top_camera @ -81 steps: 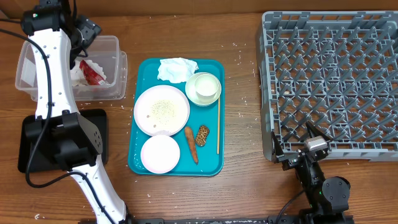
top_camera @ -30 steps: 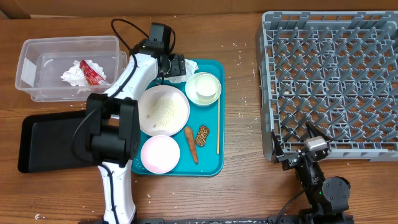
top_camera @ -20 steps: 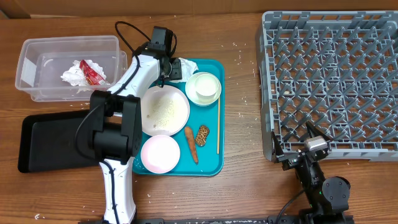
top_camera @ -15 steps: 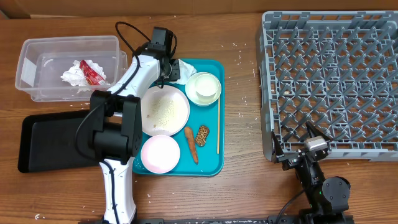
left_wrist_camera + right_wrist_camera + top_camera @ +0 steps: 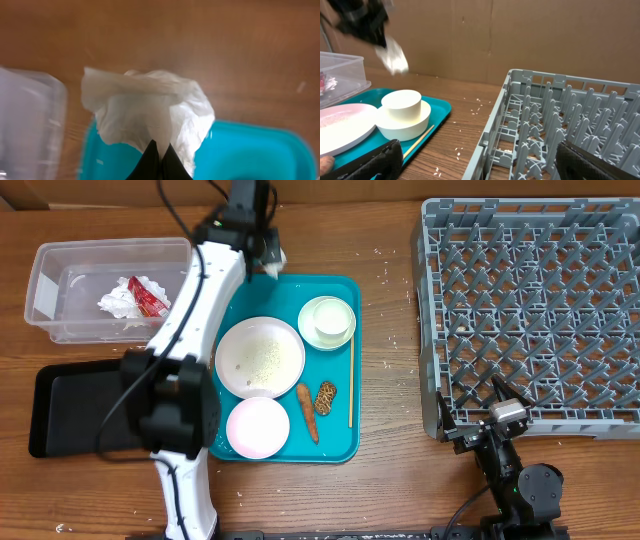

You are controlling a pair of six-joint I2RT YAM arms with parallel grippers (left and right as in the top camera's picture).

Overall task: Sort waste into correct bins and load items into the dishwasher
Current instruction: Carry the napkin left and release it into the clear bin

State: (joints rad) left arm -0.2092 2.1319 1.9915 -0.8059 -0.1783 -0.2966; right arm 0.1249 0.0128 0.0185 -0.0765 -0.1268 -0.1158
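A crumpled white tissue [image 5: 150, 105] hangs from my left gripper [image 5: 160, 149], which is shut on it. From overhead the left gripper [image 5: 270, 254] is lifted above the back left corner of the teal tray [image 5: 340, 435]. On the tray are a plate of rice [image 5: 260, 357], a pink bowl [image 5: 258, 427], a white cup in a bowl [image 5: 328, 321], a carrot piece [image 5: 307, 412], a brown scrap [image 5: 325, 397] and a chopstick [image 5: 351, 380]. My right gripper [image 5: 477, 161] is open and empty at the front left corner of the grey dish rack [image 5: 530, 310].
A clear plastic bin [image 5: 60, 320] holding paper and a red wrapper stands at the back left. A black bin [image 5: 70, 410] lies in front of it. Rice grains are scattered on the wooden table between tray and rack.
My left gripper shut on the tissue at the tray's back edge and lifted it up. The right arm stayed still.
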